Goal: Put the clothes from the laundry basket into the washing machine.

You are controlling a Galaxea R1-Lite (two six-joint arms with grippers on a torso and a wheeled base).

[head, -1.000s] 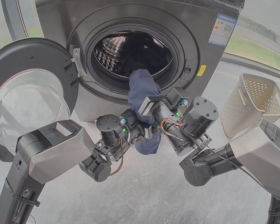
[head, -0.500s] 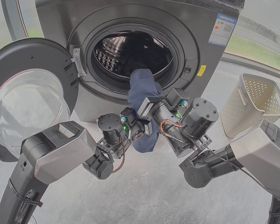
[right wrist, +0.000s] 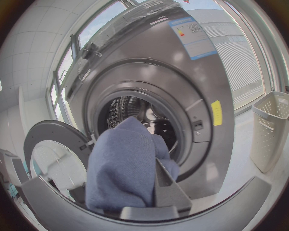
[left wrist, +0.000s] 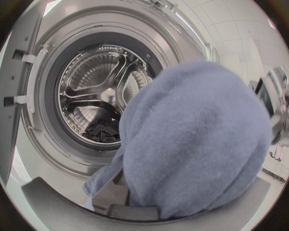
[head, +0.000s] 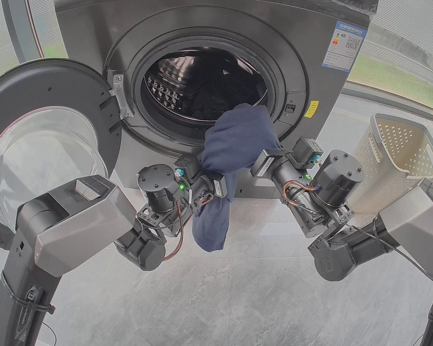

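A dark blue garment point(head: 238, 137) hangs in front of the washing machine's round opening point(head: 205, 85), its lower end dangling toward the floor. My left gripper point(head: 219, 184) is shut on its lower left part and my right gripper point(head: 257, 161) on its right side. In the left wrist view the garment point(left wrist: 192, 141) drapes over the gripper and hides most of it. In the right wrist view the garment point(right wrist: 120, 168) bunches against one finger point(right wrist: 167, 185). Dark clothes point(left wrist: 102, 132) lie in the drum. The cream laundry basket point(head: 397, 159) stands right of the machine.
The machine's door point(head: 40, 147) is swung wide open on the left, close to my left arm. The grey tiled floor point(head: 243, 306) lies bare in front of the machine. Windows run behind and to both sides.
My right gripper has moved right, spreading the garment across the opening's rim. My left gripper has shifted slightly left and up.
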